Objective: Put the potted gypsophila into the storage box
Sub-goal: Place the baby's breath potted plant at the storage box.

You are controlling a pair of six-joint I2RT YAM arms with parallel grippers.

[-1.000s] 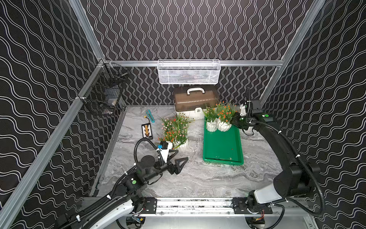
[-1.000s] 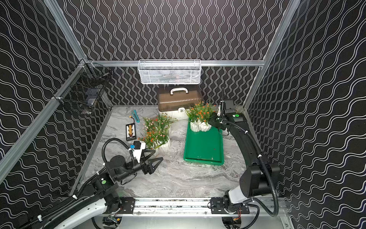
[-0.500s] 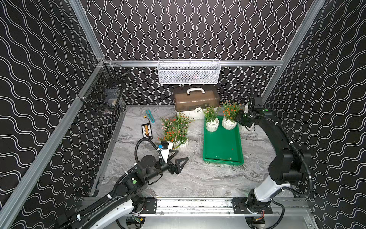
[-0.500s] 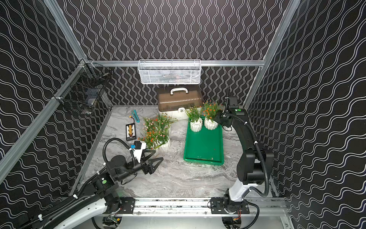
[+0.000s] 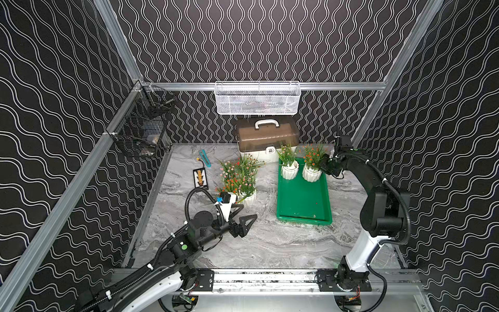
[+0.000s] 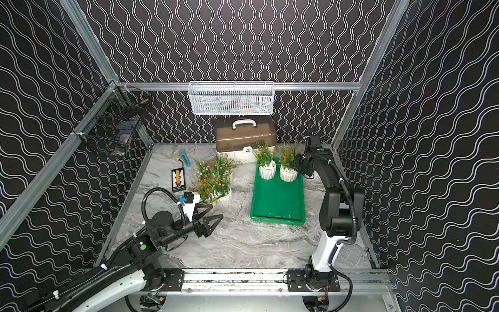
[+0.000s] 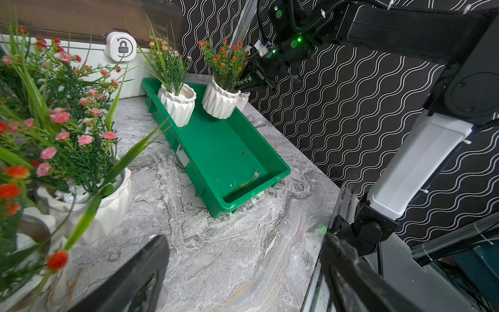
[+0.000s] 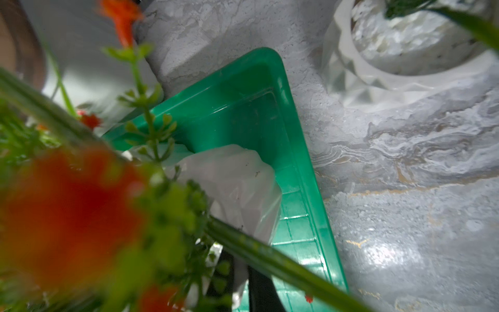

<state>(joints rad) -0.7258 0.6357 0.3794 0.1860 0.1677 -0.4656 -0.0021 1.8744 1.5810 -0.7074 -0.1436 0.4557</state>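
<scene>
Orange-flowered gypsophila in white ribbed pot (image 5: 312, 173) at far right corner of bright-green plastic tray (image 5: 302, 200).
Right gripper (image 5: 325, 167) pinches the pot's rim; left gripper (image 5: 248, 212) spread wide, empty.

The grey marbled table (image 5: 270, 243) carries everything. The storage box (image 5: 303, 220) lies flat on its right half, long sides running front to back. A white case with a brown lid (image 5: 267, 135) stands at the back wall, its base just beside the box's far left corner. Left of the box, several potted gypsophila (image 5: 240, 175) stand bunched together; one more white pot (image 8: 405, 78) stands on the marble outside the box's far corner. Further left lies a black card (image 5: 200, 178); behind it, a teal strip (image 5: 205, 157) and a small yellow-tipped piece (image 5: 199, 160). Pale grit (image 7: 243, 208) speckles the marble by the box's near end.
</scene>
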